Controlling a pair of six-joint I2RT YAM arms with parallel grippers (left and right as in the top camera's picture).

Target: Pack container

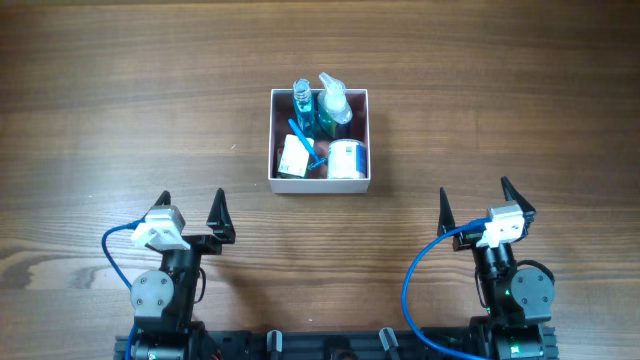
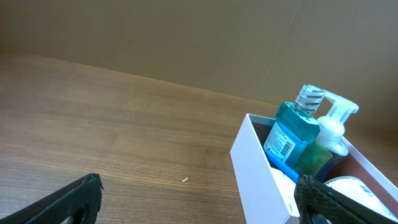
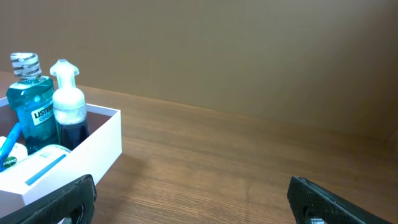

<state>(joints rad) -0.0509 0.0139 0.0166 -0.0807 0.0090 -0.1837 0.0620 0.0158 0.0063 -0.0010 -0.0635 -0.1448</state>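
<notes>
Container holds mouthwash bottle, pump bottle, jar.

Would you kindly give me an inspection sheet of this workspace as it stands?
Surface: wooden table, dark grain.
Job's things: container mid-table, holding mouthwash bottle, pump bottle, toothbrush, jar and packet.
Clutter: nothing seen.
Grippers: left gripper and right gripper open, empty, apart from the container.
Cables: left cable and right cable, blue, looped beside the arms.
Surroundings: plain brown wall.
</notes>
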